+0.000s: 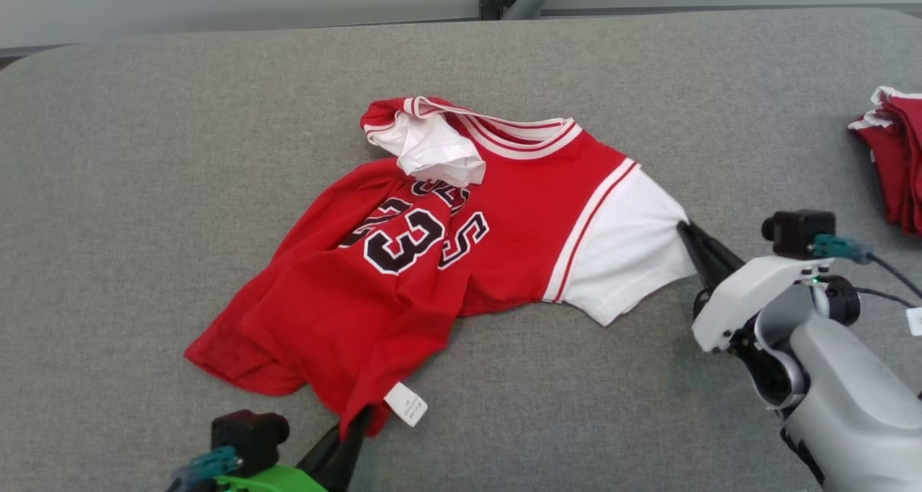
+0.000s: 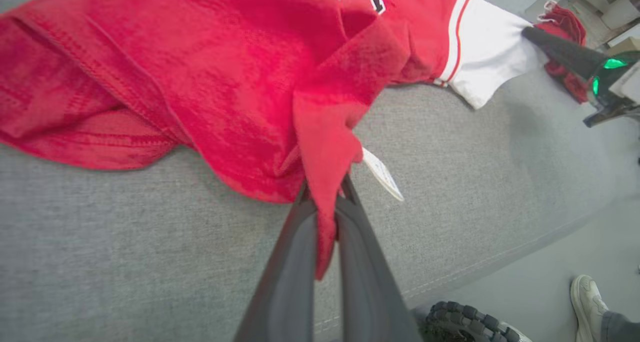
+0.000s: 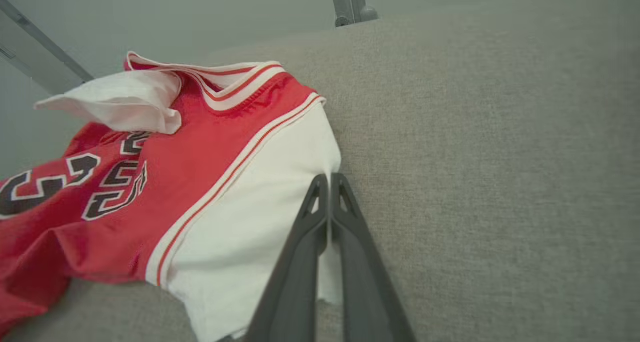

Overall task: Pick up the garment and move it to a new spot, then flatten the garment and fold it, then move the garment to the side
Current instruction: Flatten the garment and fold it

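I'm seeing the red jersey (image 1: 504, 218) lying crumpled in the middle of the bench (image 1: 144, 153). A black "3" (image 1: 403, 241) is reading clearly, while the lettering beside it is folding out of sight apart from an "S". My left gripper (image 1: 358, 421) is pinching the red hem corner, fingers clamped on cloth just beside a white tag (image 1: 406, 404) too small to read. My right gripper (image 1: 686, 227) is gripping the white sleeve edge, fingers pressed together on it.

Bright even light, soft shadows, wide-angle distortion
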Controlling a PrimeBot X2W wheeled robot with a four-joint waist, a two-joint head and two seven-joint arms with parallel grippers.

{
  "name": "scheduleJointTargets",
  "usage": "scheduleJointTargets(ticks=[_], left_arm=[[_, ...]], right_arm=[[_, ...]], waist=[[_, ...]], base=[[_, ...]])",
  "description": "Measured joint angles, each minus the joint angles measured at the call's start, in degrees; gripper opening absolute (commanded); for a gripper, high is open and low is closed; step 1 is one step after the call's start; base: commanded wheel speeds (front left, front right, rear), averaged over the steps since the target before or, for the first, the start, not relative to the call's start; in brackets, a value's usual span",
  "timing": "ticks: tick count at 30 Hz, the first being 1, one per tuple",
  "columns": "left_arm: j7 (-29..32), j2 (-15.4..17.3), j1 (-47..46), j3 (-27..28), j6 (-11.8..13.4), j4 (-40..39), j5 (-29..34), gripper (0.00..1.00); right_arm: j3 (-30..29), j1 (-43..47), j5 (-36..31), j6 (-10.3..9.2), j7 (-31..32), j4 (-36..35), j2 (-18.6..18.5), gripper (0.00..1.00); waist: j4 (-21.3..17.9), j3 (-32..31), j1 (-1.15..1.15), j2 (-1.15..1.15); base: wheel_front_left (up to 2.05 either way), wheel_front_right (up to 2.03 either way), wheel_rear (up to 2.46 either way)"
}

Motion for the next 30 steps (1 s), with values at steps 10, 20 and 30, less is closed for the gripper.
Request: scheduleJointTargets(ticks=[10,20,30], left_arm=[[5.4,8.6,5.3,11.6,2.8,-26.1,-5.9,0.00],[12.3,17.3,-8.4,19.4,1.7,-34.4,-9.2,0.00],[17.8,21.1,-56.1,13.5,0.1,-9.5,-6.0,0.00]], right_arm=[[-17.7,4.1,19.8,-0.02,6.1,-29.9,-5.9,0.00],[-28.5,-5.3,20.4,-0.03,16.6,-41.9,-2.2,0.00],[-34.2,-39.6,-0.1,-0.03,20.7,-25.6,10.2,0.00]], waist=[[-2.3,-4.0,0.00,0.00],[-3.2,-0.7,0.00,0.00],[-2.9,10.3,0.01,0.00]], base=[[0.00,0.00,0.00],[0.00,0.00,0.00],[0.00,0.00,0.00]])
